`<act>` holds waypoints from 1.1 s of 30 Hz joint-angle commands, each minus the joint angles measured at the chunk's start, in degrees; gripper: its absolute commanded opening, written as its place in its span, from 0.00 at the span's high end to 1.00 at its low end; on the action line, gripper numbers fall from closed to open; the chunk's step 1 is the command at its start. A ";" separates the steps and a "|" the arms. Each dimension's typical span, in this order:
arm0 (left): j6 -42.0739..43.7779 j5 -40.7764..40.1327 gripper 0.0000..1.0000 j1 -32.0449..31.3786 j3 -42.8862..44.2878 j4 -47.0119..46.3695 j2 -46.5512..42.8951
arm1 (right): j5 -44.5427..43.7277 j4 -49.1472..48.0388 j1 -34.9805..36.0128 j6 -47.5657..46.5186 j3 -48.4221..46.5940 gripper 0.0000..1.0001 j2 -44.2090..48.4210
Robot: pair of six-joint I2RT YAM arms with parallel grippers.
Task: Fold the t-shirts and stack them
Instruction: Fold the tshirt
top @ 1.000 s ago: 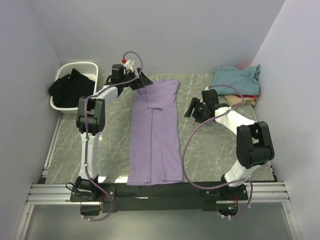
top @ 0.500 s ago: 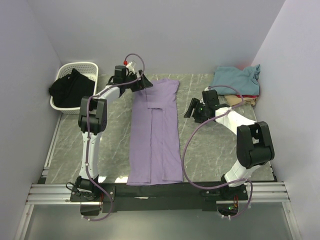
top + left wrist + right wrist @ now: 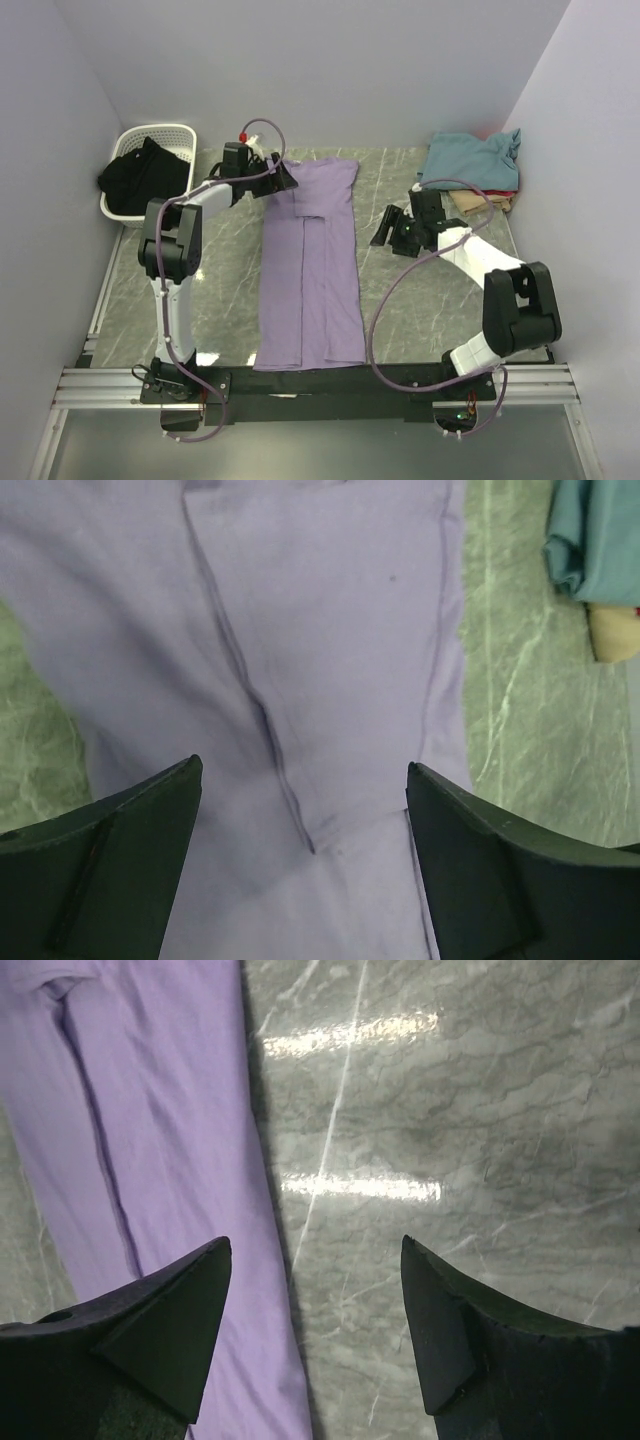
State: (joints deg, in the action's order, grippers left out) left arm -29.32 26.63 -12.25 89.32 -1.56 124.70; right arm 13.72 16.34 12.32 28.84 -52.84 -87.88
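Swinging its elbow out toward the left, the left arm (image 3: 165, 250) is easing the left gripper (image 3: 282, 178) slightly nearer over the far left corner of the light purple soft fabric t-shirt (image 3: 310, 270), which is lying as a long narrow strip down the middle of the grey marbled table (image 3: 430, 300), already folded lengthwise. Its jaws are standing wide above the cloth, holding nothing. The right gripper (image 3: 384, 228) is hovering just right of the strip's edge, hardly shifted while its elbow is drifting nearer and rightward; its jaws are also gaping empty. Only the left pincer seems to be lining up on the far end, so the crosswise fold is probably coming next. The stack topped by the folded teal t-shirt (image 3: 470, 155) is waiting at the far right, well apart.
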 commanded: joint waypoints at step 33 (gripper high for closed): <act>-1.26 -1.85 0.20 -1.28 25.46 -0.11 18.29 | 3.86 -1.92 -0.36 -1.33 -1.12 0.23 -2.91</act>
State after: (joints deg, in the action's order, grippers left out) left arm -29.82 25.52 -12.88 111.79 -0.86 141.53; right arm 16.73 15.88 12.32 28.38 -51.68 -89.52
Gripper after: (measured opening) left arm 0.814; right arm 0.770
